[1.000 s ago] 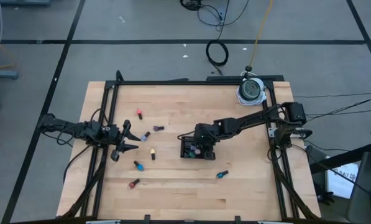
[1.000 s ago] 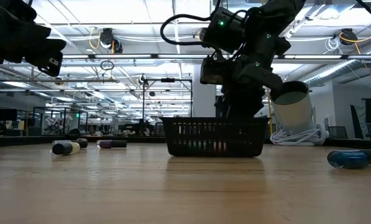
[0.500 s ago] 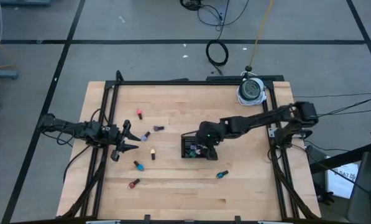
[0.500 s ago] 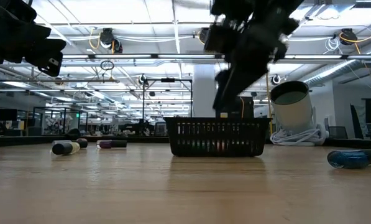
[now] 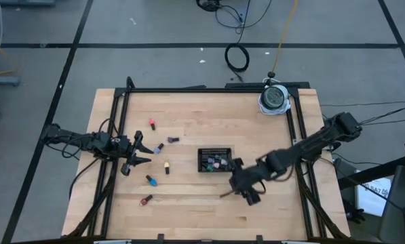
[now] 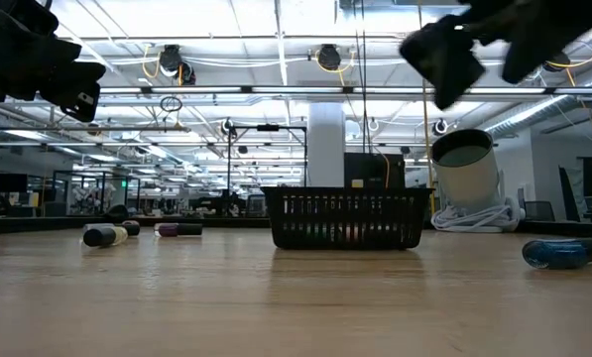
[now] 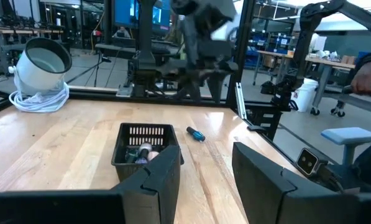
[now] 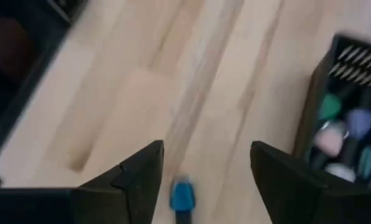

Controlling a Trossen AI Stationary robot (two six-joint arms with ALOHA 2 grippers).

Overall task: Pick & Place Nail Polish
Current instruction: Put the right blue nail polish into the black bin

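The black mesh tray (image 5: 214,160) stands mid-table with several nail polish bottles (image 8: 340,140) inside. My right gripper (image 5: 241,192) hangs open in the air, just toward the near right of the tray. It tilts down over a teal bottle (image 8: 182,196) that lies on its side on the wood (image 7: 195,134); nothing is between its fingers (image 8: 207,186). Other bottles lie loose at the left: red (image 5: 152,124), purple (image 5: 171,139), yellow (image 5: 167,167), blue (image 5: 150,180). My left gripper (image 5: 138,153) waits open and level at the left edge (image 7: 207,177).
A white round container (image 5: 274,99) with a coiled cord sits at the far right corner. Black frame rails (image 5: 294,135) run along the table's sides. Another red bottle (image 5: 146,200) lies near the front left. Bare wood stretches between the tray and the near edge.
My right gripper has risen out of the tray and swung toward the table's near right, ending above the teal bottle. The tray and the loose bottles stay where they were.
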